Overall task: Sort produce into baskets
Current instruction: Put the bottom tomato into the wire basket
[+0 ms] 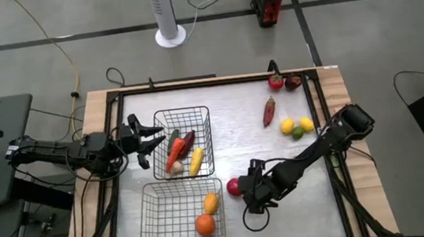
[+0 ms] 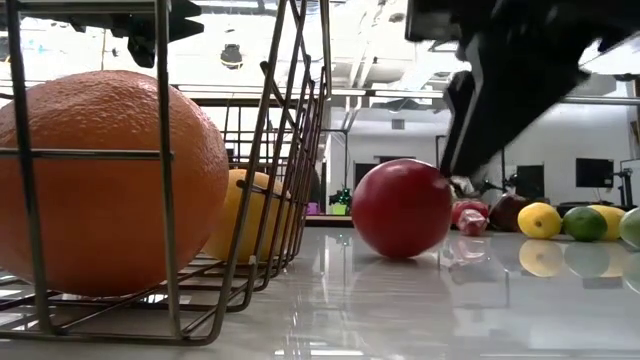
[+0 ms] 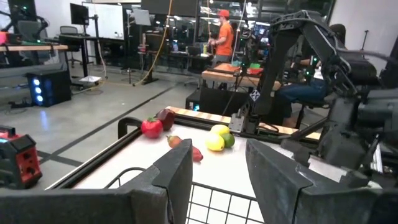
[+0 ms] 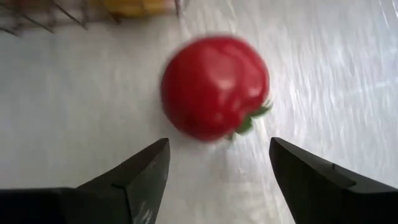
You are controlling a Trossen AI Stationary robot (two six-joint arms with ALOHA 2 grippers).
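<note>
Produce lies scattered across a pale, glossy worktop framed by a dark rail, with two rectangular silver-grey wire-mesh baskets set end to end on its left half. The far basket holds five pieces: an elongated red-orange one, a dark green one, a dark purple one, a yellow one and a small pale one. The near basket holds two: a round orange fruit and a smaller yellow-orange piece.

The right gripper, fingers spread wide, hovers just beside a round red tomato-like fruit with a green stem, which sits on bare worktop close to the near basket's right wall; nothing stands between fingers and fruit. The left gripper, partly open, hangs at the far basket's left rim.

Six more pieces sit toward the right: an elongated red pepper, two yellow lemons and, a green lime touching them, and, at the far edge, a red fruit beside a darker red one. Open worktop stretches between the baskets and that cluster.

A person in an orange shirt stands in the room beyond.
</note>
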